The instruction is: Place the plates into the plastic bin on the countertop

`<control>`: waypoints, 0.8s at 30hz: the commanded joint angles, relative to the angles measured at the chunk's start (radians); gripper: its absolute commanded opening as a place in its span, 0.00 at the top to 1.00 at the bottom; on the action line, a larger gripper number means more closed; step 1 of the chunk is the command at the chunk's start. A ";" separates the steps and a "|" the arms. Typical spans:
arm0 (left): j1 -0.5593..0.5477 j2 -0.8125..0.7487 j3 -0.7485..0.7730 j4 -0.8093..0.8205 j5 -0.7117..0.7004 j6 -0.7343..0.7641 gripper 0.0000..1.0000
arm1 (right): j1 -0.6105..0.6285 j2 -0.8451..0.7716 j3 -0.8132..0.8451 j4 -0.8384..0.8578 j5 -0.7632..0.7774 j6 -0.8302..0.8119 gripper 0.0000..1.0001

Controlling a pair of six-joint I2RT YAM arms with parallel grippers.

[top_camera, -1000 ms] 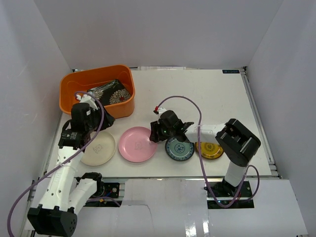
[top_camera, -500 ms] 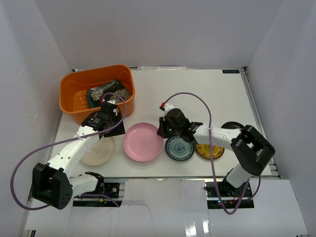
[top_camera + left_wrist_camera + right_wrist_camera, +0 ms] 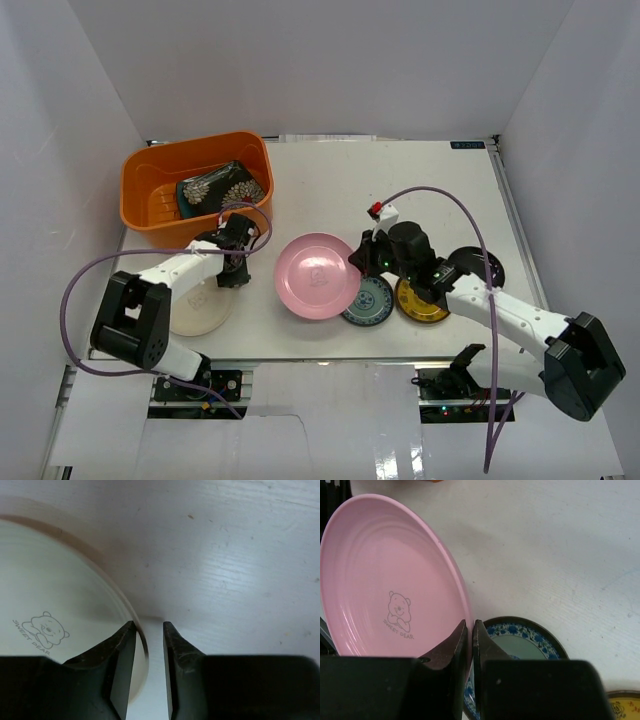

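Observation:
The orange plastic bin stands at the back left and holds the black flowered square plate on top of a teal one. My right gripper is shut on the right rim of the pink plate and holds it tilted off the countertop; the right wrist view shows the rim pinched and the plate's face. My left gripper is low at the right rim of the cream plate. Its jaws stand slightly apart astride that rim, with the plate to their left.
The blue-patterned plate, the yellow-patterned plate and the black plate lie in a row under my right arm. The blue one also shows in the right wrist view. White walls enclose the countertop.
My right gripper has raised and tilted the pink plate and carried it a little to the right. My left arm has swung in and come down at the cream plate's right rim.

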 commanded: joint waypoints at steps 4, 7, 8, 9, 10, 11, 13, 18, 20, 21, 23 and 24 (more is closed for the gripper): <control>-0.016 0.055 0.047 0.027 -0.059 -0.013 1.00 | -0.043 -0.136 -0.035 -0.013 -0.039 -0.014 0.92; -0.083 -0.027 0.090 -0.022 -0.031 -0.016 1.00 | -0.053 -0.170 -0.041 -0.035 -0.039 -0.021 0.92; -0.108 -0.050 0.118 -0.057 -0.034 -0.025 1.00 | -0.053 -0.173 -0.043 -0.036 -0.040 -0.021 0.92; -0.172 -0.088 0.150 -0.152 -0.066 -0.057 1.00 | -0.056 -0.176 -0.045 -0.041 -0.044 -0.021 0.92; -0.209 -0.105 0.223 -0.201 -0.094 -0.077 1.00 | -0.056 -0.182 -0.048 -0.044 -0.044 -0.021 0.92; -0.244 -0.124 0.263 -0.258 -0.117 -0.101 1.00 | -0.054 -0.188 -0.054 -0.042 -0.044 -0.021 0.92; -0.342 -0.185 0.337 -0.402 -0.186 -0.184 1.00 | -0.057 -0.202 -0.074 -0.044 -0.042 -0.017 0.92; -0.418 -0.262 0.634 -0.612 -0.263 -0.270 1.00 | -0.060 -0.225 -0.110 -0.044 -0.051 -0.006 0.92; -0.418 -0.238 0.739 -0.628 -0.312 -0.222 1.00 | -0.060 -0.231 -0.123 -0.048 -0.054 -0.006 0.92; -0.418 -0.215 0.844 -0.649 -0.345 -0.203 1.00 | -0.062 -0.234 -0.127 -0.050 -0.054 -0.003 0.92; -0.418 -0.116 1.008 -0.651 -0.424 -0.130 1.00 | -0.062 -0.245 -0.132 -0.055 -0.057 0.002 0.92; -0.415 -0.078 1.053 -0.634 -0.447 -0.094 1.00 | -0.060 -0.248 -0.133 -0.056 -0.059 0.003 0.92</control>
